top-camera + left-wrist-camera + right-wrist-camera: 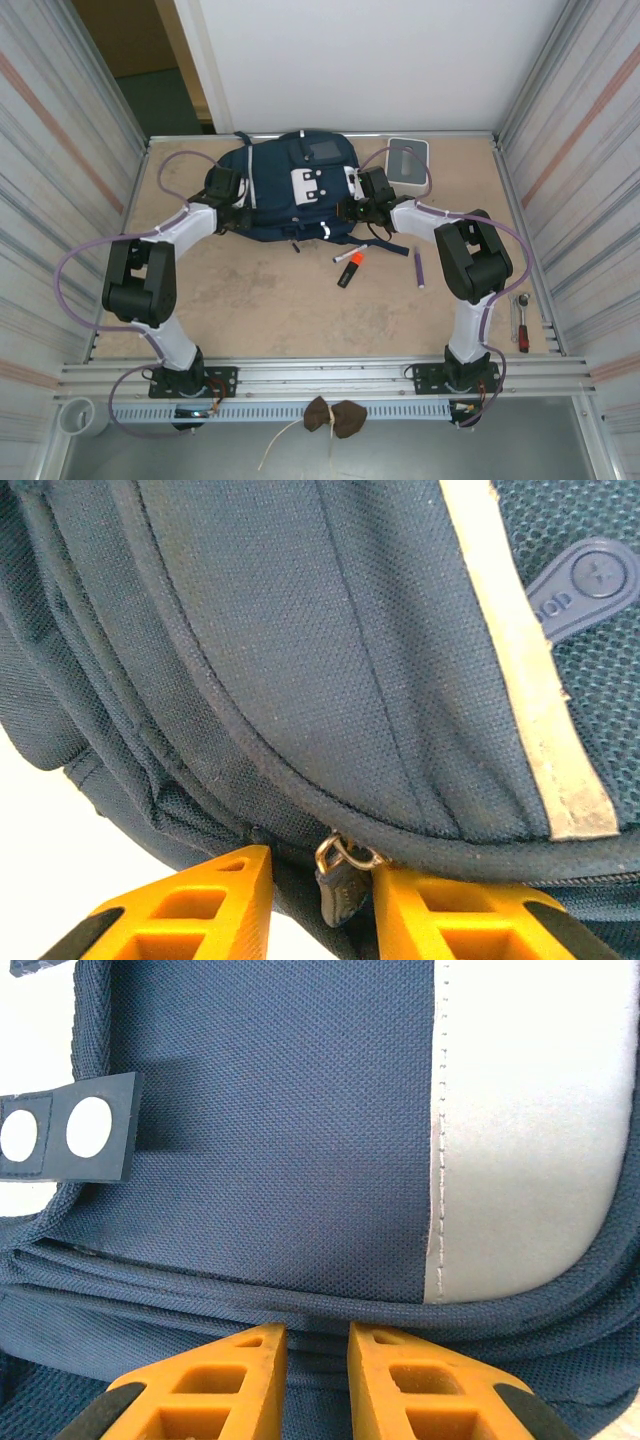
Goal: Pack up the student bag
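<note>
Left gripper (320,868) sits part-open astride the zipper pull (340,882) of the student bag (300,190), which lies at the middle of the table's (250,300) far edge; right gripper (318,1335) shows a narrow gap pressed to the bag's side seams, and whether it pinches fabric cannot be told. Step looks like unzipping: next move needs the pull clamped and dragged along its track while the right braces. Bag interior is hidden and finger bases are cut off; orange highlighter (350,268) and purple pen (418,268) lie unpacked mid-table.
</note>
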Motion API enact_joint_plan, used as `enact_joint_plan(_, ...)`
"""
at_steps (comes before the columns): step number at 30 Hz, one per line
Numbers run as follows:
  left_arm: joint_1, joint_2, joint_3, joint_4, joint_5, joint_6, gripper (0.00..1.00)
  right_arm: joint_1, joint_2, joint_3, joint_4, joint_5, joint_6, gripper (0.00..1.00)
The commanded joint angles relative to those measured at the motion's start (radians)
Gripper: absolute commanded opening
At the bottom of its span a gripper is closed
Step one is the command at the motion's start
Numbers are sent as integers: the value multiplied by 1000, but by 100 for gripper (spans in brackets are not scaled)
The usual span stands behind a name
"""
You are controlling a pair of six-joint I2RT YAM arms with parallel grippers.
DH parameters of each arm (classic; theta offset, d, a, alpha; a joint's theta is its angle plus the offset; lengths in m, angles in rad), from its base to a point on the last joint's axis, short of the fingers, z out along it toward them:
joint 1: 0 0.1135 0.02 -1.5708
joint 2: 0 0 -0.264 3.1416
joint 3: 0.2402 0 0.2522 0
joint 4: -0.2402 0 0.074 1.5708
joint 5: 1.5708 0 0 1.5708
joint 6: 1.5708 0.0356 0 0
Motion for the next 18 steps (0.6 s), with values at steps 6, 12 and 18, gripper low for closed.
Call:
enact_joint_plan(6,4,-40,-5,20,42,32,20,-27,41,16,-74,46,-18,22)
enact_joint_plan(12,4,-68,-12,-2,32,45,12,-30,63,61,-111,70,-21,24)
enact_joint_plan(18,6,-107,-29,-50,36,71,8,-35,118,171,-205,149,-64,25)
